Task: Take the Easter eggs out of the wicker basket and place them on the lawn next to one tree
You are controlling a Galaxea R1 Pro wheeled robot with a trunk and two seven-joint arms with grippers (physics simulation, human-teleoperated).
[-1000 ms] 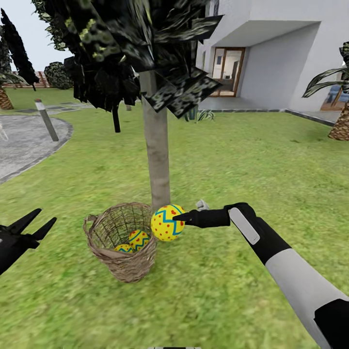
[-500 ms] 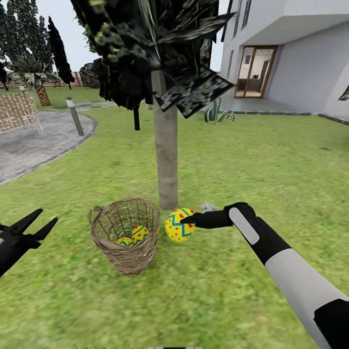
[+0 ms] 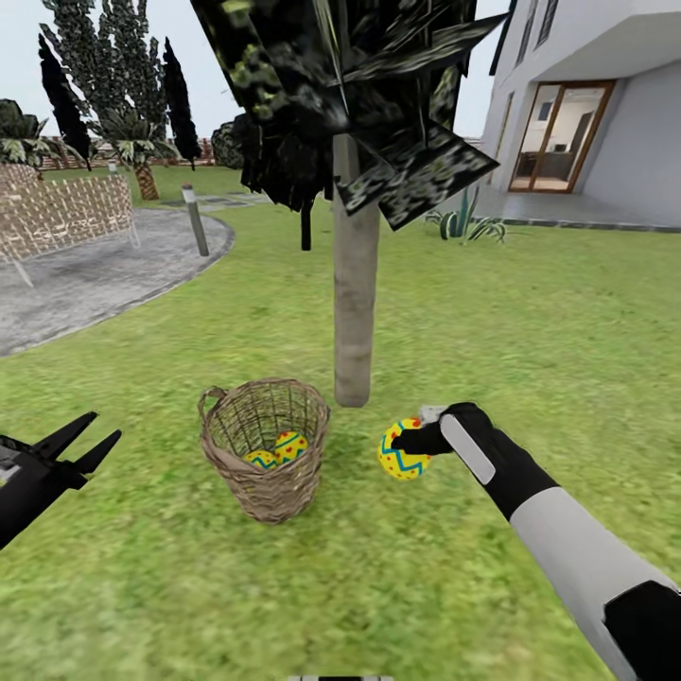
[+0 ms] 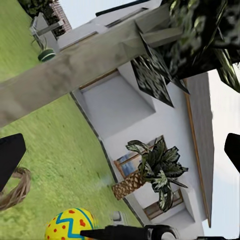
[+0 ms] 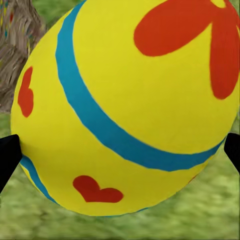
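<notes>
Grey paved patio and pale lattice chair far left; white house behind. Right gripper clamps a yellow zigzag-banded Easter egg above lawn, right of brown wicker basket, which holds two eggs, and grey tree trunk. Left gripper spread, holding nothing.

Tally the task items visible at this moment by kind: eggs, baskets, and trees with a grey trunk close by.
Eggs: 3 (one in the right gripper, two in the basket)
Basket: 1
Tree: 1
Total: 5
</notes>
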